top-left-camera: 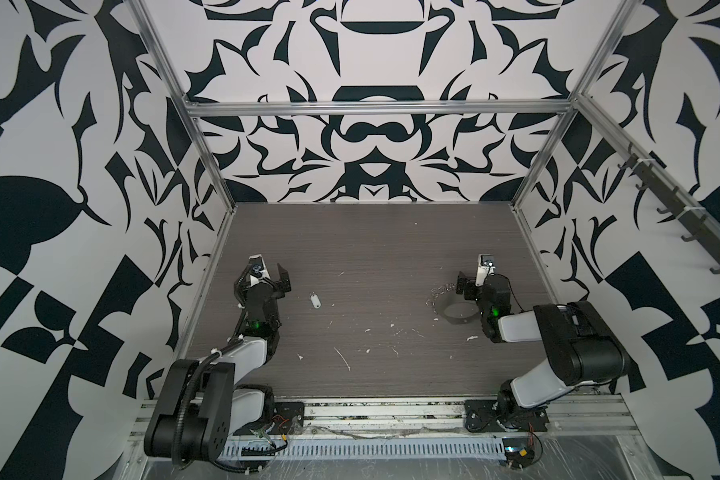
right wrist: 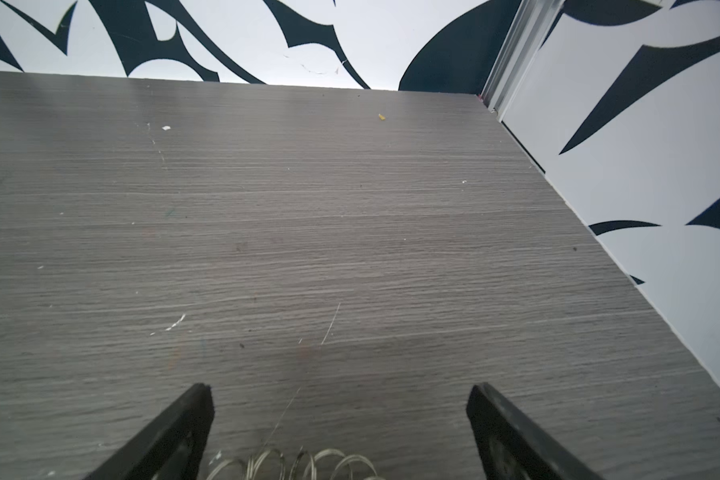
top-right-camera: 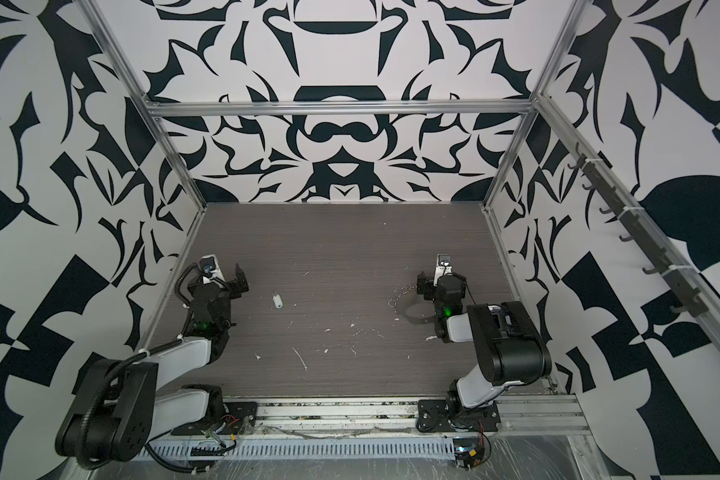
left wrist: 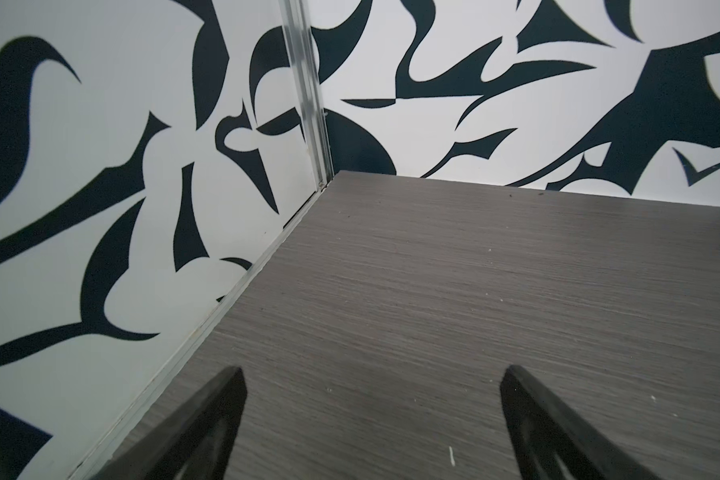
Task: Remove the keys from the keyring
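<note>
You have the left gripper [top-left-camera: 267,277] [left wrist: 375,372] well above the table [top-left-camera: 371,245], near the left wall, its jaws spread wide with only bare wood between them. The right gripper [top-left-camera: 476,282] [right wrist: 339,388] sits on the opposite side, jaws just as wide and gripping nothing.

In both top views the tag [top-left-camera: 315,300] [top-right-camera: 278,301] lies flat on the table by itself, between the 2 arms and nearer your left gripper, well apart from the keyring [top-left-camera: 454,316] [top-right-camera: 413,314]. The keyring rests on the table just beside the right gripper, its far edge hidden by that arm. Its chain [top-left-camera: 436,293] [top-right-camera: 399,293] trails from the hoop toward the middle of the table. In the right wrist view, a few chain rings [right wrist: 304,463] lie between the spread fingers; you cannot tell whether they touch them. White flecks [top-left-camera: 344,359] dot the near half of the table
</note>
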